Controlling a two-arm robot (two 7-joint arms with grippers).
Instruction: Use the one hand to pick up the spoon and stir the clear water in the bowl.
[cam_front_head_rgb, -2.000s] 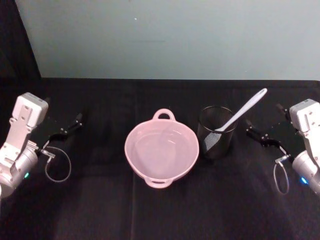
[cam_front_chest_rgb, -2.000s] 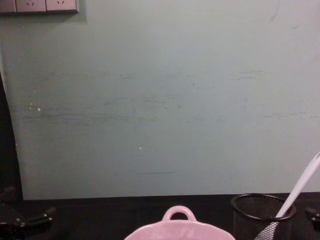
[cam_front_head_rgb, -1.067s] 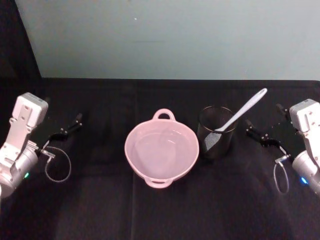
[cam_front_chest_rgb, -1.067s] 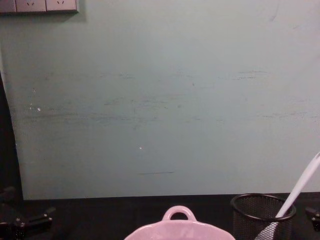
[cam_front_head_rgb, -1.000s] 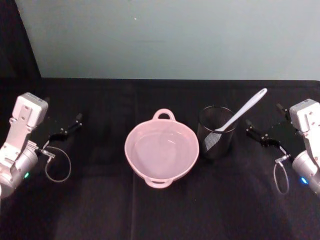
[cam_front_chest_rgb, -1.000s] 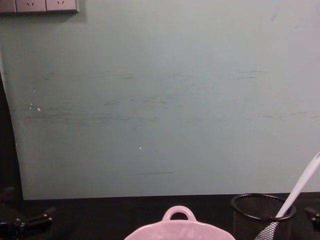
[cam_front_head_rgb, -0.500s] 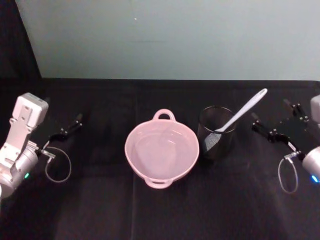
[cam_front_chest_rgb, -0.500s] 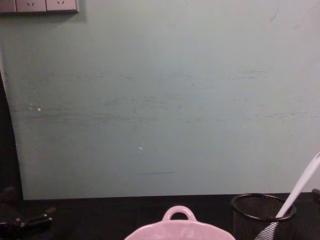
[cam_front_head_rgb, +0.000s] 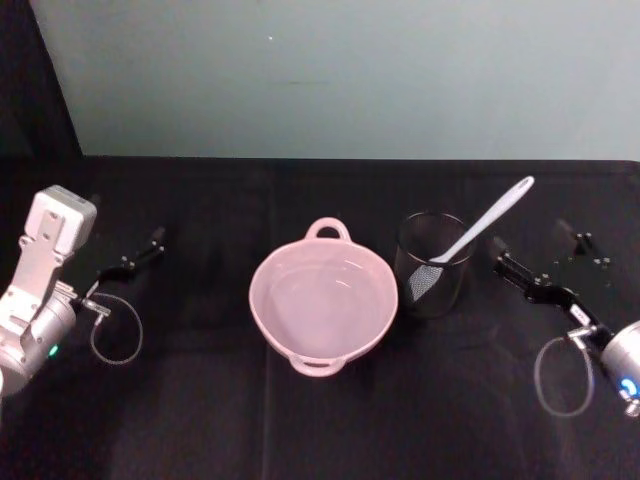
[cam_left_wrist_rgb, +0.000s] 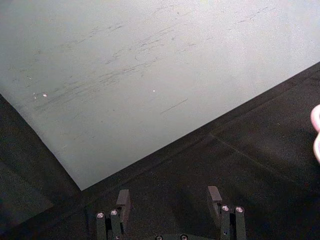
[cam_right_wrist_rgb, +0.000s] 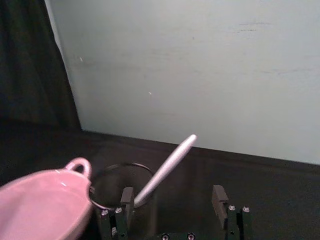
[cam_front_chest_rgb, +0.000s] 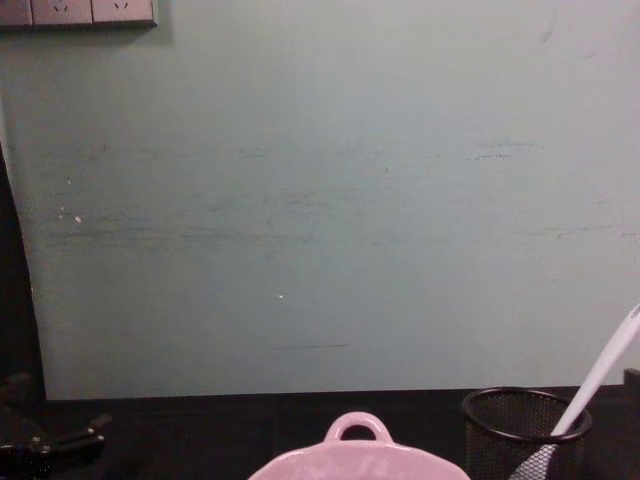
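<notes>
Shifted since two seconds back: right gripper (cam_front_head_rgb: 526, 236), now higher and farther out toward the right edge of the head view; silver wrist (cam_front_head_rgb: 625, 372) sunk into the lower right corner, blue light showing. Unchanged otherwise.

Right gripper, state: fingers spread wide, nothing between them. Hovers right of the mesh cup (cam_front_head_rgb: 432, 288), near it but apart. Faces the mesh cup and spoon in the right wrist view, both beyond the fingertips.

Spoon (cam_front_head_rgb: 482, 228): stands tilted in the mesh cup, scoop end down inside the mesh, handle leaning up and to the right well above the rim. Rounded handle end free, touched by neither gripper. Pokes in at the lower right edge of the chest view too.

Bowl (cam_front_head_rgb: 254, 300): pale pink, wavy rim, centre of the head view, just left of the mesh cup, contact between the two not clear. Loop handle turned toward the wall (cam_front_head_rgb: 350, 80). Holds clear water. Rests on the black table (cam_front_head_rgb: 200, 400).

Left gripper (cam_left_wrist_rgb: 169, 201): parked at the left edge of the head view, well apart from the bowl; fingers spread, empty. Same spot as before.

Cable loop (cam_front_head_rgb: 562, 378): hangs beside the silver wrist, lower right of the head view.
</notes>
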